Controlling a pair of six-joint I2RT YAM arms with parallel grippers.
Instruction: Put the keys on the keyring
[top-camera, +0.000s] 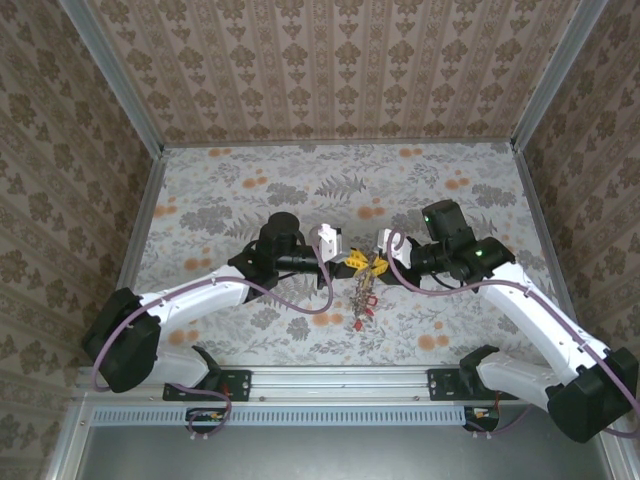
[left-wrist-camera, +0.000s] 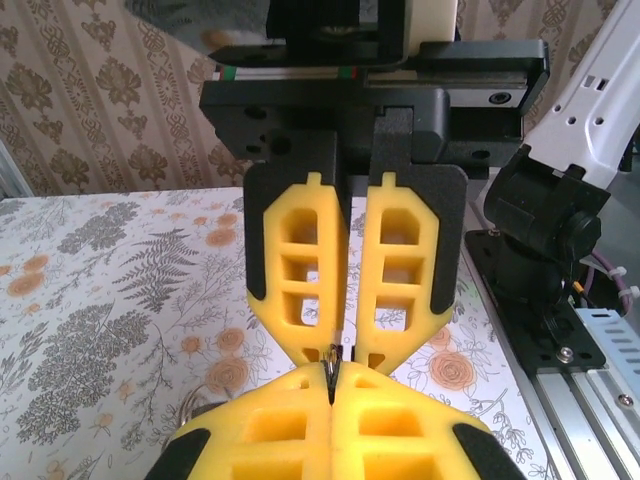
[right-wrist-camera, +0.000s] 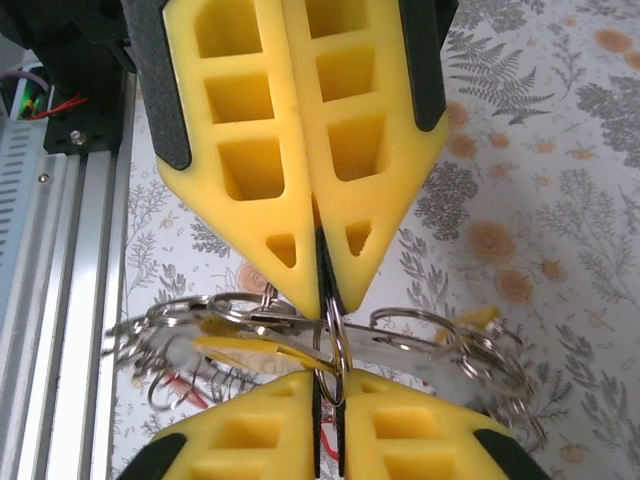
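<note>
Left gripper: fingers pressed together on the thin wire of the keyring, which is held edge-on. Right gripper: meets it tip to tip from the opposite side, fingers drawn in on the same ring, a hairline gap between them. Keyring position: raised above the floral table, at centre between both arms. Keys and smaller split rings hang from it in a bunch below the fingertips, red heads visible low in the bunch.

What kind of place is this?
Probably a robot test booth dressed like a home: wallpaper panels box in a floral tabletop, with two robot arms bolted to a metal rail at its edge.
</note>
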